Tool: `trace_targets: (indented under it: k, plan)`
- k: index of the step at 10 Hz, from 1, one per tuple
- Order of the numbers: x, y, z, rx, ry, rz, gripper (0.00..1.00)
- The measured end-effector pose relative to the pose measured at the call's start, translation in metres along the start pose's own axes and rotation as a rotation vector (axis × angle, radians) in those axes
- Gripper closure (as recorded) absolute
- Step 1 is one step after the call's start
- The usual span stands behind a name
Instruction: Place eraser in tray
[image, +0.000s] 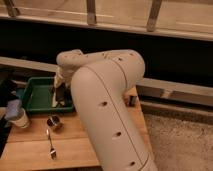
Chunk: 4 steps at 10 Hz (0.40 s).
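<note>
The green tray (32, 95) lies on the wooden table at the left. My gripper (59, 96) hangs down from the big white arm (102, 100) over the tray's right end, low inside its rim. A dark shape sits at the gripper's tip, and I cannot tell whether it is the eraser. No eraser shows apart from that in the tray or on the table.
A white cup with a blue thing on top (17, 116) stands left of the tray's front. A small metal cup (54, 122) and a fork (50, 145) lie on the wooden table (30, 150). A small dark object (132, 100) stands behind the arm. A dark wall runs behind.
</note>
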Motion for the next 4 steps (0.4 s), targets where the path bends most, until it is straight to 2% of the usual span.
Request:
trace_targets:
  k: [4]
  plan:
    - [0.0002,0.0002,0.0004,0.0,0.0,0.0,0.25]
